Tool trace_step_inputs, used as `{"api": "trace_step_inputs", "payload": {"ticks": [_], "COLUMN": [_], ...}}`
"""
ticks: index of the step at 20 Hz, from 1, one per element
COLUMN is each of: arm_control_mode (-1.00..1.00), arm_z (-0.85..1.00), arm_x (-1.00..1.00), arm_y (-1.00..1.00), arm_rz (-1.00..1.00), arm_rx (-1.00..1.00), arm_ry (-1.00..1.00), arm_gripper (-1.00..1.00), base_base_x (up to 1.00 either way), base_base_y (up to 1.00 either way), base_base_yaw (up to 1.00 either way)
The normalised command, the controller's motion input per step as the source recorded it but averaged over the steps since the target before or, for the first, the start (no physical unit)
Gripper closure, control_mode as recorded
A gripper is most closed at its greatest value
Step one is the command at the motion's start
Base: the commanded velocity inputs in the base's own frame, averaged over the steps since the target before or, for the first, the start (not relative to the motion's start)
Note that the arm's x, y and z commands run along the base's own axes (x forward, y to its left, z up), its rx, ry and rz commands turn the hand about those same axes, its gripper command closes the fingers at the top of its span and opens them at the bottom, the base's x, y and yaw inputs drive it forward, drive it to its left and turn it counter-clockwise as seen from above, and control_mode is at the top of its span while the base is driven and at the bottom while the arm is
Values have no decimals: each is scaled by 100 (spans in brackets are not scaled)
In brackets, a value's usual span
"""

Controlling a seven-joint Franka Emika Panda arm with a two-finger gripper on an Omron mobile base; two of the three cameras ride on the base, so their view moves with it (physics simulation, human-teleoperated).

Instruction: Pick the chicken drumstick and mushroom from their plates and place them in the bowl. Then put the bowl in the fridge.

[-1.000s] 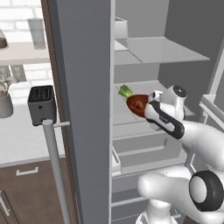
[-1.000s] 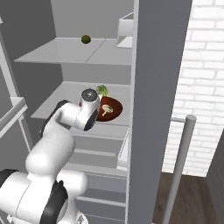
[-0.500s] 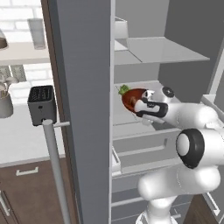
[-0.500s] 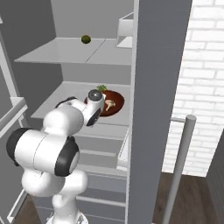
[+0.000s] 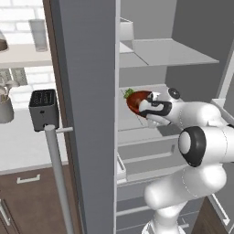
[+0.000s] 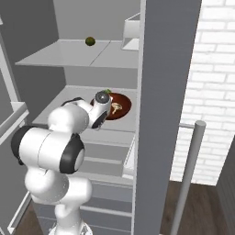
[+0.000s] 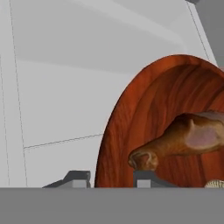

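Since a second ago the arm has reached deeper into the fridge (image 5: pixel 87 114) and its elbow has swung up into the foreground of both base views; the bowl (image 6: pixel 117 104) has gone from hanging at the shelf's front to sitting further in.

Bowl rests on the middle shelf (image 6: pixel 59 114), toward its right side by the open door's edge. Chicken drumstick (image 7: pixel 183 139) lies inside it; mushroom (image 6: pixel 115 108) beside it.

Gripper (image 7: pixel 113 179): jaws stand a little apart astride the bowl's near rim. Whether they still pinch the rim I cannot tell.

Handling, as judged: bowl is rigid, glossy wood, so likely slippery; the thin rim is the only hold. Contents are loose and light, and could roll if the bowl tips.

Surroundings: a green leafy item (image 5: pixel 129 93) sits just behind the bowl. The upper shelf (image 6: pixel 82 53) carries a small dark round thing (image 6: pixel 90 41), and the door a white bin (image 6: pixel 131 32). Upper shelf overhangs the hand, limiting lift on withdrawal. Outside, a toaster (image 5: pixel 44 109) sits on the worktop (image 5: pixel 32 146).
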Motion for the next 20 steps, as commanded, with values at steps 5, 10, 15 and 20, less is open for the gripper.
{"api": "trace_step_inputs", "payload": {"ticks": [5,10,15,20], "arm_control_mode": [-100,-100,-100,-100], "arm_z": [30,48,45,53], "arm_x": [-9,-60,-97,-83], "arm_y": [0,4,0,0], "arm_rz": [-6,-19,-29,-32], "arm_rx": [0,0,4,12], "arm_ry": [-1,0,-1,-2], "arm_gripper": [-100,-100,-100,-100], "base_base_x": [0,0,0,0], "base_base_y": [0,0,0,0], "base_base_yaw": [0,0,0,0]}}
